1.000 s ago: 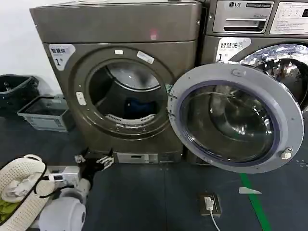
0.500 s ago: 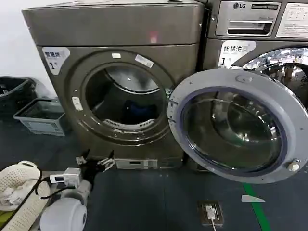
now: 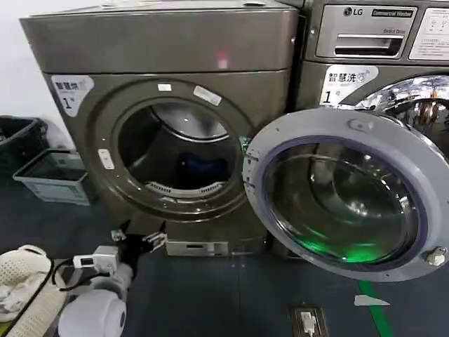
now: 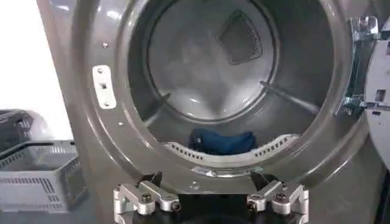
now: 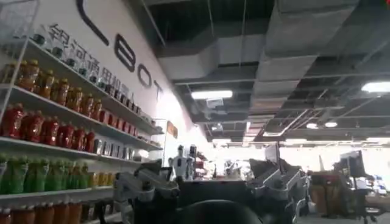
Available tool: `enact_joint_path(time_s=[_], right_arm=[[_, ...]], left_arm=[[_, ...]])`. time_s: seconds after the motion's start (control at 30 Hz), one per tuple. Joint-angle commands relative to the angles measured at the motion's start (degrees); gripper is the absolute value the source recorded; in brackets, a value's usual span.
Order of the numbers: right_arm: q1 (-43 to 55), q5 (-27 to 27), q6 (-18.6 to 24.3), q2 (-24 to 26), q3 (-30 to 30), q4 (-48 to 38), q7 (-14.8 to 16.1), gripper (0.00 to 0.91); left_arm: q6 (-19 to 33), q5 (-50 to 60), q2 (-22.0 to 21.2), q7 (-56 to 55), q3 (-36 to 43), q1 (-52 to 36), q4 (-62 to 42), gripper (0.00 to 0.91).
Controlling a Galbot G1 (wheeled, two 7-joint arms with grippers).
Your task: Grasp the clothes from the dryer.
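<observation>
Head view, left gripper: low in front of the dryer, below the round hole, touching nothing I can see.
Head view, clothes: a small dark blue bundle low at the back of the drum.
Head view, door: swung wide open to the right, in front of the LG machine.
Head view, nearby: a grey crate by the wall, a white basket at the robot's left.
Left wrist view, left gripper: fingers spread wide, nothing between them, just outside the drum rim.
Left wrist view, clothes: on the drum floor behind the pale lip, nothing in the way.
Right wrist view, right gripper: fingers wide apart, holding nothing, pointing up at a ceiling and shelves of bottles.
</observation>
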State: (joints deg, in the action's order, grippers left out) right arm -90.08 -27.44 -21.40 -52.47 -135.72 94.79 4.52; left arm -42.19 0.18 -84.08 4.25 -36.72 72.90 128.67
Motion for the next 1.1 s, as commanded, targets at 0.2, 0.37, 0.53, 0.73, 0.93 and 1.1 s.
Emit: enact_joint_path(time_s=[0.2,0.37,0.53,0.73,0.93,1.1], right_arm=[[-0.07,-0.11,0.08,-0.32,0.03,0.12,-0.02,0.907],[0.19,-0.10,0.06,-0.44,0.50,0.46,0.00,0.907],[0.14,-0.14,0.04,-0.18,0.57,0.42,-0.03,0.907],[-0.06,-0.20,0.09,-0.27,0.49,0.49,0.02,0.907],[0.02,-0.11,0.22,-0.21,0.58,0.26,0.06,0.907],[0.29,-0.01,0.16,-0.03,0.63,0.14,0.08,0.907]], left_arm=[[-2.81,0.10,0.08,0.04,-0.12,0.26,0.01,0.907],[-2.81,0.14,0.33,0.03,-0.17,0.66,0.14,0.907],[-2.81,0.19,0.29,0.07,-0.12,0.73,0.22,0.907],[-2.81,0.31,0.42,0.08,0.11,0.78,0.23,0.907],[-2.81,0.40,0.20,0.07,0.28,0.69,0.13,0.907],[-2.81,0.41,0.23,0.07,0.19,0.83,0.10,0.907]])
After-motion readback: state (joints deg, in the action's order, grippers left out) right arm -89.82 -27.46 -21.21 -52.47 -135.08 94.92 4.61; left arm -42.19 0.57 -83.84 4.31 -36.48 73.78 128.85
